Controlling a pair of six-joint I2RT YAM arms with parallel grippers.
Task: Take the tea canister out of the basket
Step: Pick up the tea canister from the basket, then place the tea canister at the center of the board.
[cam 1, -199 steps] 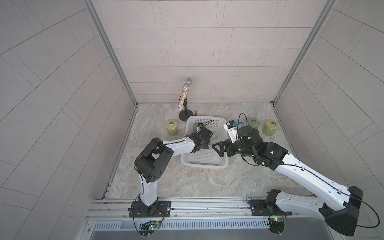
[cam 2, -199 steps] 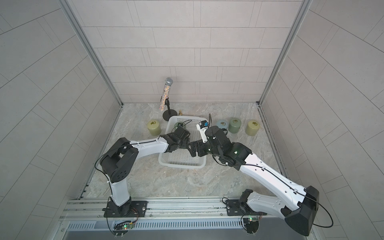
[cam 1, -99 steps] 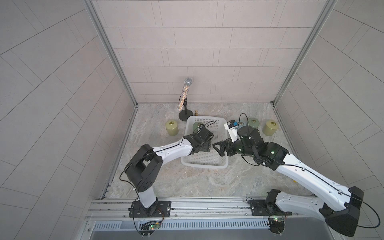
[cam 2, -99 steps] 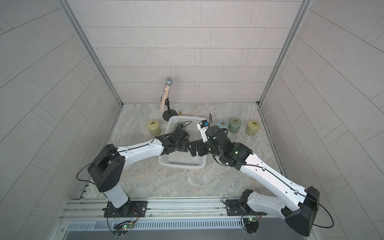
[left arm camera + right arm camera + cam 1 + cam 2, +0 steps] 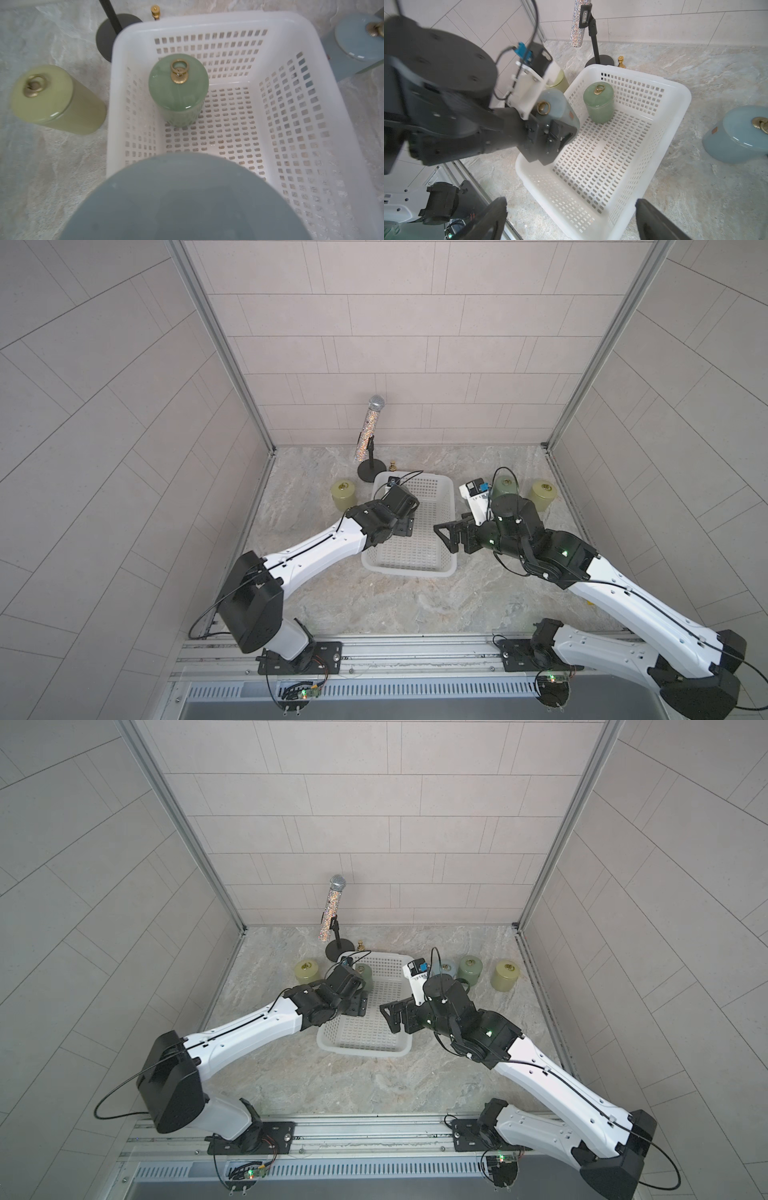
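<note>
Near edge of the worktop (image 5: 415,605), both bases on the rail. The left arm (image 5: 316,547) rises from the left side of that edge, its white forearm stretching toward the worktop's middle. At its end the left gripper (image 5: 405,526) is angled downward, jaws clamped on the sides of a grey-blue tea canister (image 5: 560,108), held tilted (its rounded bulk fills the lower part of the left wrist view). The right arm (image 5: 623,593) comes from the near right corner in a long inward reach. The right gripper (image 5: 446,537) points toward the left one, jaws spread wide, both fingertips (image 5: 500,207) visible. The grippers are near each other but apart.
</note>
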